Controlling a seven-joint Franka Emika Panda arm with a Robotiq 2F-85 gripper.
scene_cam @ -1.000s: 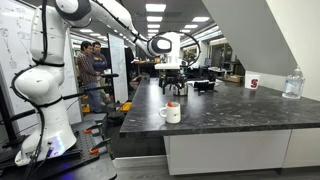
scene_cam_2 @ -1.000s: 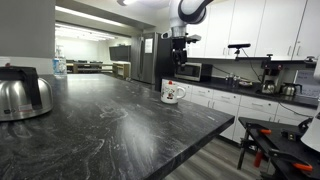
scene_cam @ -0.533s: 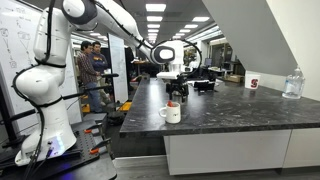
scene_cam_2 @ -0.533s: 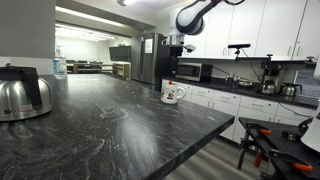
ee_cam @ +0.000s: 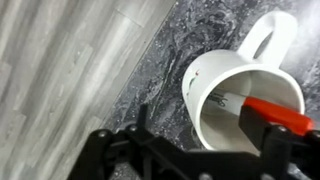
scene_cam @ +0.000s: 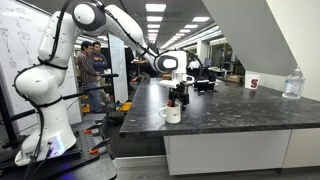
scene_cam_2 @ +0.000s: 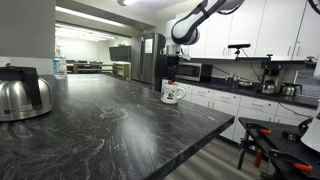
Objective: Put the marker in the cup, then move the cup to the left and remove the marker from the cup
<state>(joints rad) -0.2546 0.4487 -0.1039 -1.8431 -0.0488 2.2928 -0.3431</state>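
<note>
Tool (scene_cam: pixel 176 98) hangs jaws apart, pointing down just above the cup (scene_cam: pixel 172 114) holding the marker (ee_cam: pixel 275 115)

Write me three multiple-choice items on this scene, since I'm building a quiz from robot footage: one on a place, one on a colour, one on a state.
1. Where is the marker?
A) in the mug
B) on the counter
C) in the pincer

2. What colour is the mug?
A) blue
B) white
C) black

3. How is the mug placed?
A) on its side
B) upside down
C) upright

Answers:
1 A: the wrist view shows it inside the mug, with the pincer open above.
2 B: it is white in every view.
3 C: it stands on its base on the counter, mouth up.
</note>
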